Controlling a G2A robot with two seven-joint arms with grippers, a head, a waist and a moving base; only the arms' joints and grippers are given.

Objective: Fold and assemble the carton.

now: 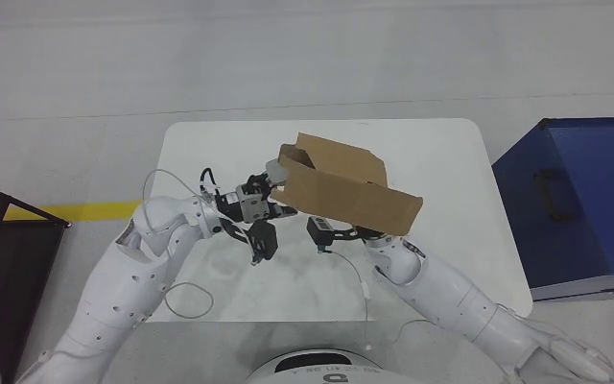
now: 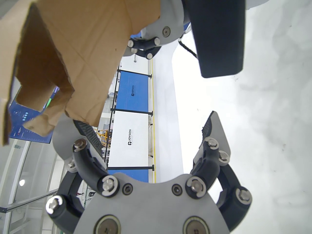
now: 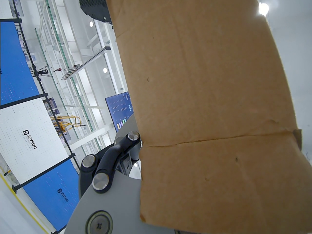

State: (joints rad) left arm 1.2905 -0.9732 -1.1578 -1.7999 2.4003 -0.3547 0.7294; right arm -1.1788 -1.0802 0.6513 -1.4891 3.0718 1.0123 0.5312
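A brown carton [image 1: 345, 187], partly folded with flaps loose, hangs tilted above the middle of the white table [image 1: 451, 144]. My right gripper [image 1: 331, 228] sits under its near side, shut on a panel. In the right wrist view that panel [image 3: 207, 86] covers one finger, and a black finger pad [image 3: 92, 1] shows beside its edge. My left gripper [image 1: 269, 211] stands open at the carton's left end. In the left wrist view the left gripper [image 2: 150, 127] has wide-spread fingers, one fingertip [image 2: 87, 132] against a hanging carton flap [image 2: 80, 37].
A blue bin [image 1: 561, 206] stands on the floor right of the table. A black frame [image 1: 19, 259] sits at the left edge, by a yellow floor line. Thin cables [image 1: 187, 302] trail over the table's front left. The table's far and right parts are bare.
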